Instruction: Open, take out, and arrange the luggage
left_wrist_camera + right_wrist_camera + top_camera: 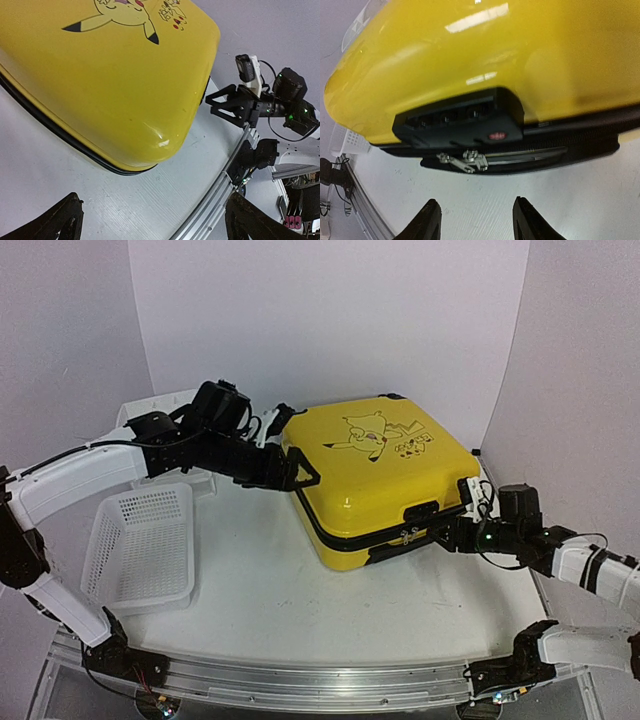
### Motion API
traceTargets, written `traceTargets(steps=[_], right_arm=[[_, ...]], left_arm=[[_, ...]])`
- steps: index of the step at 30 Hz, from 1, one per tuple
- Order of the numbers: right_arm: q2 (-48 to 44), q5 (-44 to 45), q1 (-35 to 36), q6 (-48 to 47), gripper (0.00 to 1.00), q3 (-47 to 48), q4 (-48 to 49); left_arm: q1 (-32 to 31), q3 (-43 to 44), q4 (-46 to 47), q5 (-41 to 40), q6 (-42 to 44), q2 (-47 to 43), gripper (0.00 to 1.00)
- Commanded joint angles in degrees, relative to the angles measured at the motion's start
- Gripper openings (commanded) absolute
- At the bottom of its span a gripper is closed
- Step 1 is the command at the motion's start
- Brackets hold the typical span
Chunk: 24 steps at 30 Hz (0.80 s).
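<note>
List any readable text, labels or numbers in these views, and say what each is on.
Nothing here can be read.
On the luggage lid, lettering beside the cartoon print: stylised and too small; cut off in the left wrist view.
On the black lock, a red badge: blurred.
On the same lock, dials: digits illegible.
</note>
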Motion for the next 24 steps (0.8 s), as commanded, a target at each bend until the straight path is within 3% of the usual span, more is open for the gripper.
traceTargets(steps=[1, 8, 24], right_arm=[[4.55, -1.54, 0.50, -0.14, 0.42, -0.67, 17.85], [7.80, -1.37, 1.16, 3.11, 0.37, -5.07, 29.75], [10.70, 2.14, 2.46, 1.40, 0.36, -8.61, 33.68]], left_arm=[[-2.69, -4.52, 7.34, 0.66, -3.58, -3.29, 0.99], [-6.34, -10.64, 11.70, -1.42, -5.14, -6.95, 0.99], [-6.66, -9.65, 12.28, -1.65, -5.76, -6.16, 0.99]])
